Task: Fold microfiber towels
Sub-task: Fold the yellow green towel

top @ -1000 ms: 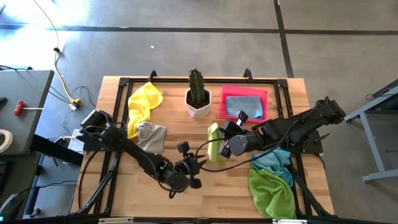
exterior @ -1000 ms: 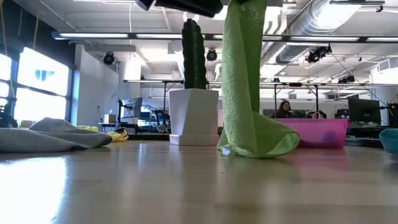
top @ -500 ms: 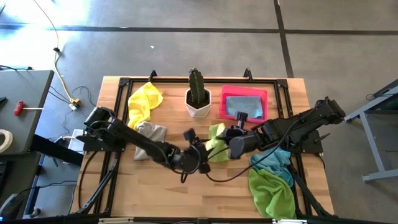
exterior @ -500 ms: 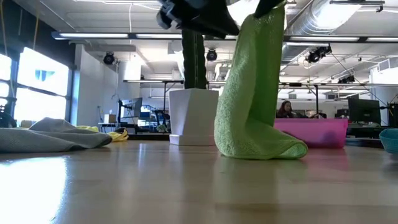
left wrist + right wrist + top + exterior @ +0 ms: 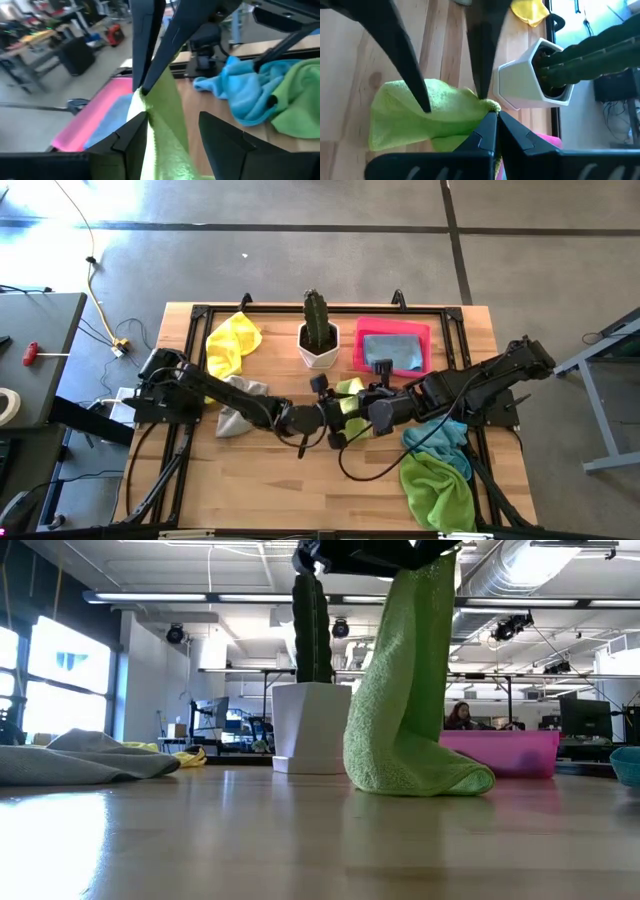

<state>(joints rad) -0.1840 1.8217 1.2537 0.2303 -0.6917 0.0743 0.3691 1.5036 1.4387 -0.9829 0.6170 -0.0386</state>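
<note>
Towels counted: one yellow (image 5: 232, 340), one grey (image 5: 238, 402), two blue, two green. Right gripper (image 5: 365, 393) clamps hanging green towel (image 5: 405, 690); left gripper (image 5: 338, 405) spread apart.

No readable text, labels, brand names, numbers or signs in any view. Nothing legible on towels, tray, planter, table or arms; room background beyond table too distant to make out any lettering.
</note>
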